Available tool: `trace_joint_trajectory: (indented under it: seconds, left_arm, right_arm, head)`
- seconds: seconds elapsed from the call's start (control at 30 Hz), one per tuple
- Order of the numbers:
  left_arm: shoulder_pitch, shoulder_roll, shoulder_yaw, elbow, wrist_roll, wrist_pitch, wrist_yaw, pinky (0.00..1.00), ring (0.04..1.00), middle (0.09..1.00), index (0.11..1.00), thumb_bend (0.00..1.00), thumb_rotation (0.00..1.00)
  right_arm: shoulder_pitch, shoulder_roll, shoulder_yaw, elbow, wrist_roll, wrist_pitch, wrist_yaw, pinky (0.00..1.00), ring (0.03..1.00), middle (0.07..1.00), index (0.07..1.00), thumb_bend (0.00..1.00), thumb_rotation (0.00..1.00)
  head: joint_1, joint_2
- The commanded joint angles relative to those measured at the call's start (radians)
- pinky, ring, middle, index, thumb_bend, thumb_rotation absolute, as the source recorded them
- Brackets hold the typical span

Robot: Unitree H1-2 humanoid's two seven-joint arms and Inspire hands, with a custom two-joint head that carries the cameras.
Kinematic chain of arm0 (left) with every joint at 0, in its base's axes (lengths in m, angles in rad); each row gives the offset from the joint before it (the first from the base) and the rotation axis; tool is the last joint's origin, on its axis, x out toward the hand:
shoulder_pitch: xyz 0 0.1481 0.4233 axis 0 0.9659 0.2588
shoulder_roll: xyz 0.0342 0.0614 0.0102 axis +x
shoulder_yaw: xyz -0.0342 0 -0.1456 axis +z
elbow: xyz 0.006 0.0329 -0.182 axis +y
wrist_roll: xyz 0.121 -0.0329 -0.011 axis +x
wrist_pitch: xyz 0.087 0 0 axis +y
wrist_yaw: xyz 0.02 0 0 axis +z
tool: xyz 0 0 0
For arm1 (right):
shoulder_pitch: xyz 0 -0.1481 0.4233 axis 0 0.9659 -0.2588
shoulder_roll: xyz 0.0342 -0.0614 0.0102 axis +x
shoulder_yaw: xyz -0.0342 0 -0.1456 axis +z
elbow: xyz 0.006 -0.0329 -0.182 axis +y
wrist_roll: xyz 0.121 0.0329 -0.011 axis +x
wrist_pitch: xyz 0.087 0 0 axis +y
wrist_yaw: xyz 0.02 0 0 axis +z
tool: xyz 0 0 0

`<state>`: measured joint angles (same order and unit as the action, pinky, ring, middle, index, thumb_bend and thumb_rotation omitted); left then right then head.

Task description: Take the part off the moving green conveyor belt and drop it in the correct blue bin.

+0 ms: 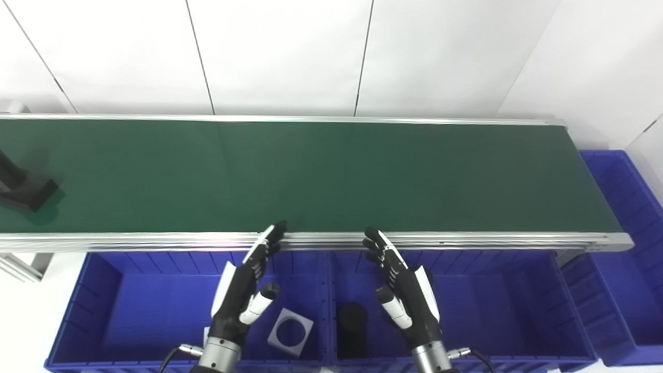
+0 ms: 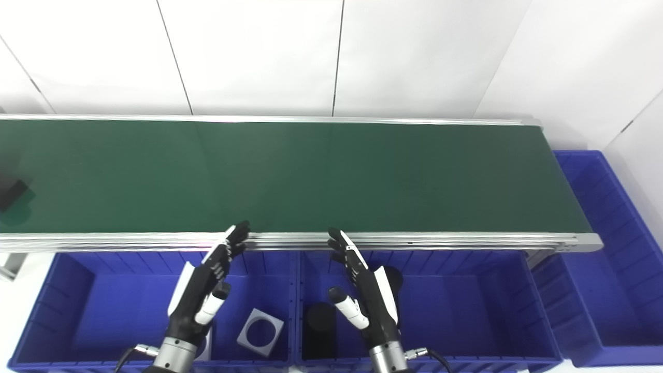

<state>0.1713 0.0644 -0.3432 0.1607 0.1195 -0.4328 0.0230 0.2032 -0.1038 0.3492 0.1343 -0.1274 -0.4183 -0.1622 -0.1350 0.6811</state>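
A dark part (image 1: 23,185) lies on the green conveyor belt (image 1: 331,176) at its far left end, partly cut off by the picture edge. My left hand (image 1: 246,287) is open and empty, held over the left blue bin (image 1: 129,311), fingertips near the belt's front rail. My right hand (image 1: 404,285) is open and empty over the middle blue bin (image 1: 492,305), also near the rail. Both hands are far to the right of the part.
The left bin holds a grey square plate with a round hole (image 1: 290,330). The middle bin holds a black cylinder (image 1: 352,324). A third blue bin (image 1: 632,228) stands at the belt's right end. White wall panels rise behind the belt.
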Motion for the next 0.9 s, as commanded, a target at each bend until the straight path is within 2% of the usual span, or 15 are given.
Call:
trace_joint_trajectory:
  seconds: [0.0,0.23,0.57,0.87]
  left_arm:
    - [-0.021,0.009,-0.011,-0.015,0.003,-0.037,0.037,0.94,0.933,0.929,0.89,0.88,1.0]
    - [-0.026,0.021,-0.035,0.004,-0.012,-0.037,0.053,0.95,0.935,0.926,0.875,0.88,1.0]
    - [-0.024,0.027,-0.036,-0.02,-0.04,-0.037,0.023,0.93,0.941,0.937,0.892,0.9,1.0]
    - [-0.022,0.022,-0.028,-0.026,-0.052,-0.037,0.008,0.98,0.948,0.936,0.903,0.91,1.0]
  right_arm:
    - [-0.003,0.008,0.003,-0.016,-0.005,-0.052,0.004,0.85,0.91,0.944,0.919,0.9,1.0]
    - [-0.006,0.006,0.01,0.008,-0.013,-0.052,-0.002,0.84,0.905,0.948,0.921,0.9,1.0]
    - [-0.004,0.006,0.008,-0.004,-0.017,-0.052,-0.002,0.84,0.898,0.94,0.91,0.91,1.0]
    - [-0.002,0.004,0.004,-0.007,-0.012,-0.052,0.0,0.85,0.904,0.943,0.912,0.91,0.99]
  head:
    - [0.002,-0.001]
    - [0.01,-0.002]
    - [0.007,-0.003]
    - [0.009,-0.003]
